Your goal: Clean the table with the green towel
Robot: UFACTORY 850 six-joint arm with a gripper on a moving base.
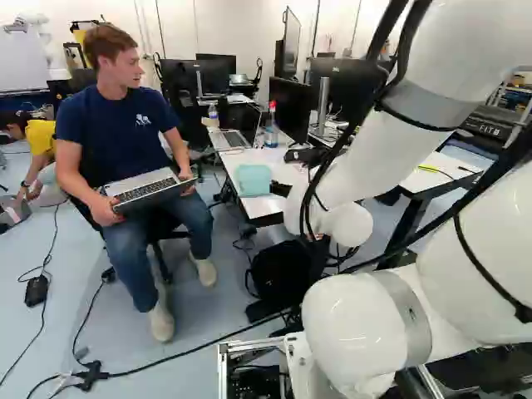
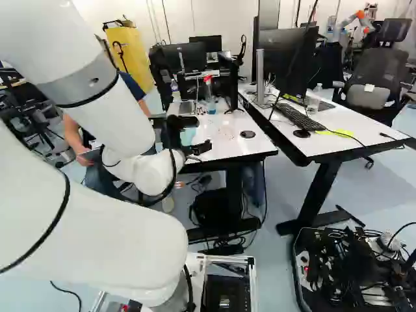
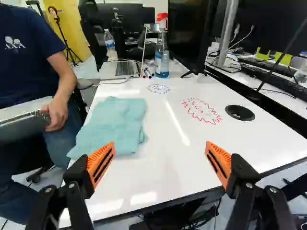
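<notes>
My gripper (image 2: 200, 135) hangs open over the near end of a white table (image 3: 163, 177), seen over a remote feed from where I sit at the controls, its orange pads (image 3: 100, 163) spread wide in a released state, one of them beside the near edge of the green towel (image 3: 115, 122). The towel, the cloth assigned to this cleaning job, lies loosely folded and slightly rumpled on the tabletop, along the edge beside a seated person (image 3: 33, 72) with an open laptop (image 3: 21, 115) on their lap (the best seat in the house, from my distance). Across the tabletop from that person, past the towel, a spiky red drawing (image 3: 201, 110) marks the white surface, and a round black disc (image 3: 240, 112) sits farther out from the towel on that same side. Beyond the towel, a smaller dark scribble (image 3: 159, 88) comes first; behind it stands a spray bottle (image 3: 162, 62) of blue liquid with a red top, with markers (image 3: 147, 73) just beside it and a second laptop (image 3: 125, 68), open, straight past the towel. A black monitor (image 3: 189, 36) rises beyond the red drawing, well apart from the towel, and a clear bottle (image 3: 110, 43) stands behind the second laptop.
</notes>
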